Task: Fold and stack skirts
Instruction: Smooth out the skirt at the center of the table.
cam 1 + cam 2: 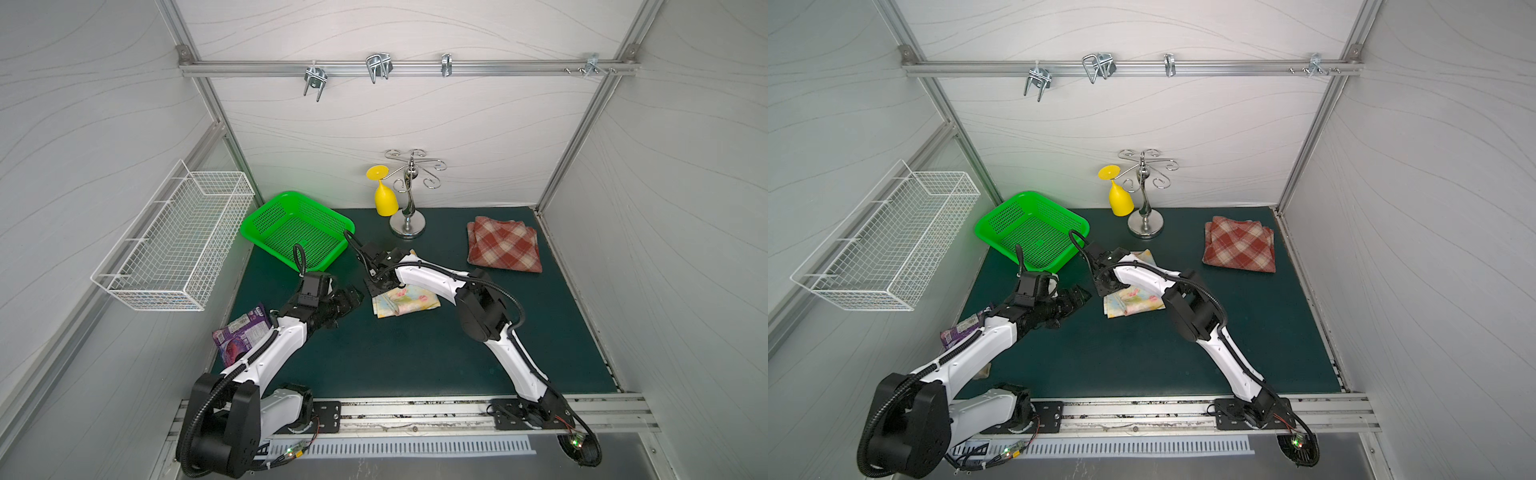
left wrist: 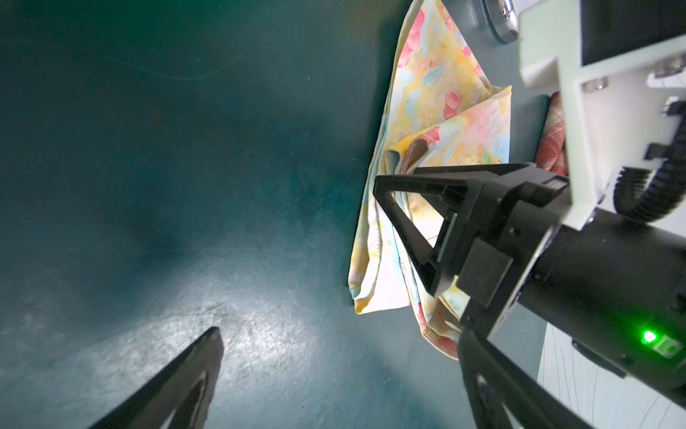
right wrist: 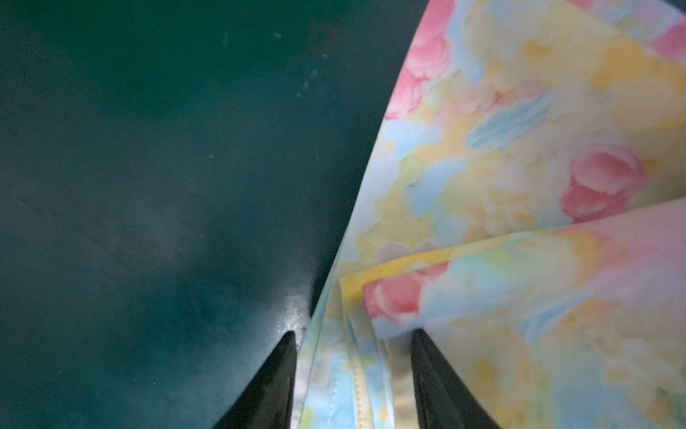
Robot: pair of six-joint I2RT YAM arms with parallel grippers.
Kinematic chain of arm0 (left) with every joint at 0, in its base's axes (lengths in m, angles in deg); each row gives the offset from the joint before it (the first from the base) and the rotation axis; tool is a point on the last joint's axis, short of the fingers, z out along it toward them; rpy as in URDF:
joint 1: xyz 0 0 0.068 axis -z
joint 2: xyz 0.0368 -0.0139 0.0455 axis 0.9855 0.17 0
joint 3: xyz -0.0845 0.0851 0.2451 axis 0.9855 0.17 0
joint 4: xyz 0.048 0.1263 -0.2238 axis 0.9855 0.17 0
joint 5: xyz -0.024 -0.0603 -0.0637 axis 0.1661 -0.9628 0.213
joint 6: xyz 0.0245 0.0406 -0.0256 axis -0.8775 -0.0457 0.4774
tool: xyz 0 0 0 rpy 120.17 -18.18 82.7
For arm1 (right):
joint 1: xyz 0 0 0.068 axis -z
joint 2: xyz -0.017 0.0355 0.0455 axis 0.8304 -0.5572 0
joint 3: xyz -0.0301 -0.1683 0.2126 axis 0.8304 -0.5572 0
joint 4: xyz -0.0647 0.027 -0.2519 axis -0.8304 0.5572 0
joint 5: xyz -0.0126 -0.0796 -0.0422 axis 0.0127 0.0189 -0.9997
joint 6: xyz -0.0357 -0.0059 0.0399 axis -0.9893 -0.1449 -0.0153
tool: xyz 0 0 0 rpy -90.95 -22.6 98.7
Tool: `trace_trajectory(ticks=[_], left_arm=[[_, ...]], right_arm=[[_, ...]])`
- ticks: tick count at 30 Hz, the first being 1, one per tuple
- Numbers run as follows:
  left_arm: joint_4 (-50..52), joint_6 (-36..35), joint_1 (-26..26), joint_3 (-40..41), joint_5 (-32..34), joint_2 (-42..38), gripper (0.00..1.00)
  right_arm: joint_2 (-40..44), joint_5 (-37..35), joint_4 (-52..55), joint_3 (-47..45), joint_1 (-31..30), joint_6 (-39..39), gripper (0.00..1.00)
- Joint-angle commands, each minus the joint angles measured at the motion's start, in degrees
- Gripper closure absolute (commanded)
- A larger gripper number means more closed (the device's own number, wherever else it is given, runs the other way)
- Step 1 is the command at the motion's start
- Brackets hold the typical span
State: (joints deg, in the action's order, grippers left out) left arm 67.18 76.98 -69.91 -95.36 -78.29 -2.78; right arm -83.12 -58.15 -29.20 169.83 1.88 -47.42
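Floral skirt point(image 1: 405, 303): folded, lying flat in the middle of the bench point(image 1: 395, 365).
Plaid skirt point(image 1: 504, 245): folded, well apart from it, at the far right corner.
Right fingers point(image 3: 274, 379): parted and released, straddling the floral skirt's layered edge.
Left fingers point(image 2: 193, 371): spread wide, empty, over bare bench just beside the floral skirt.

On the mat point(image 1: 415, 361) I have the flowered skirt point(image 1: 409, 305) near the middle and the plaid skirt point(image 1: 503, 245) well apart, back right. The plastic basket point(image 1: 266, 220) sits back left. The stemware stand point(image 1: 407, 226) is behind the flowered skirt, with a goblet point(image 1: 385, 201) hanging on its left. The snack wrapper point(image 1: 239, 336) lies at the left edge. The wire basket point(image 1: 174, 241) hangs on the left wall. My right gripper point(image 3: 354, 336) is over the flowered skirt's left edge, my left gripper point(image 1: 353, 298) just beside it.
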Motion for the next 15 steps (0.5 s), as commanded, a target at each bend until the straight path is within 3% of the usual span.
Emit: trace_trajectory(ticks=[1, 4, 10, 15], left_arm=[[0.3, -0.8, -0.7, 0.0, -0.2, -0.7, 0.01], [0.6, -1.1, -1.0, -0.1, -0.3, -0.7, 0.01], [0.9, -1.2, -1.4, -0.3, -0.5, -1.0, 0.01], [0.9, -1.0, -1.5, -0.2, -0.6, -1.0, 0.01]], right_arm=[[-2.3, -0.6, 0.8, 1.2, 0.2, 0.2, 0.55], [-2.7, -0.5, 0.8, 1.2, 0.8, 0.8, 0.64], [-2.5, 0.1, -0.2, 0.0, 1.6, 0.9, 0.6], [-3.7, -0.5, 0.6, 0.6, 2.1, 0.6, 0.65]])
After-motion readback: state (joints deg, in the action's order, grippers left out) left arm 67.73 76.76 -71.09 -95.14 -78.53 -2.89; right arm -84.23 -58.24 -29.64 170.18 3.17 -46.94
